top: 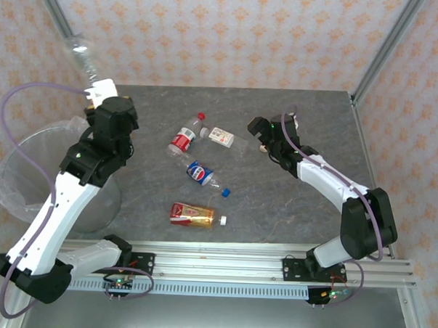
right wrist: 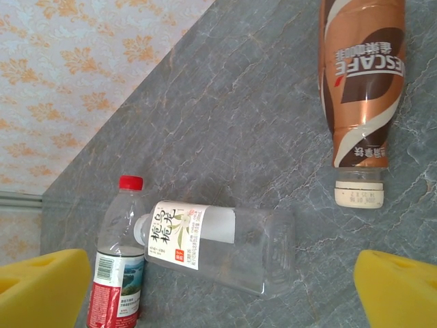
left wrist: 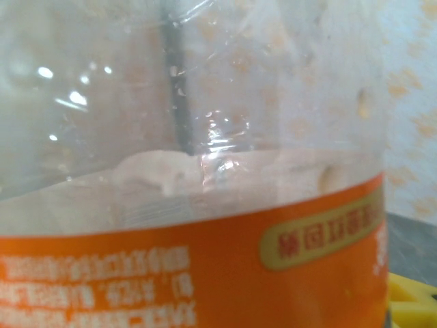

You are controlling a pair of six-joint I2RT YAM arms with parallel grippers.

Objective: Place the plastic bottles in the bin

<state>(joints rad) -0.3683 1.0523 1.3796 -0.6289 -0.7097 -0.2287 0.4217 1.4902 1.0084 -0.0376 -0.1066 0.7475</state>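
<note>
I have the left gripper (top: pixel 93 88) raised high at the far left, jaws closed partway on a clear plastic bottle with an orange label (left wrist: pixel 205 273); in the wrist view its wall sits right against the lens, with a yellow finger pad (left wrist: pixel 413 301) peeking in at the corner; from above, the bottle pokes up and away near the far side of the round bin lined with a crinkly clear plastic bag (top: pixel 11 187); whether it hangs over the opening I cannot tell, so I judge this one mid-carry, not yet dropped; through the bag I can't make out any bottle inside.

On the grey table (top: pixel 290 211) five lie waiting: a red-capped bottle with a red label (top: pixel 184 138); a clear bottle with a white label (top: pixel 221 137) just beside it; a blue-labelled bottle with a blue cap (top: pixel 202 174); a bottle with a red-and-amber label and white cap (top: pixel 193 215) nearest me; and a brown coffee bottle with a cream cap (right wrist: pixel 362 89); the right gripper (right wrist: pixel 218 301) hovers beside the white-labelled one, jaws spread wide, holding nothing; by my reckoning most of the job lies ahead.
</note>
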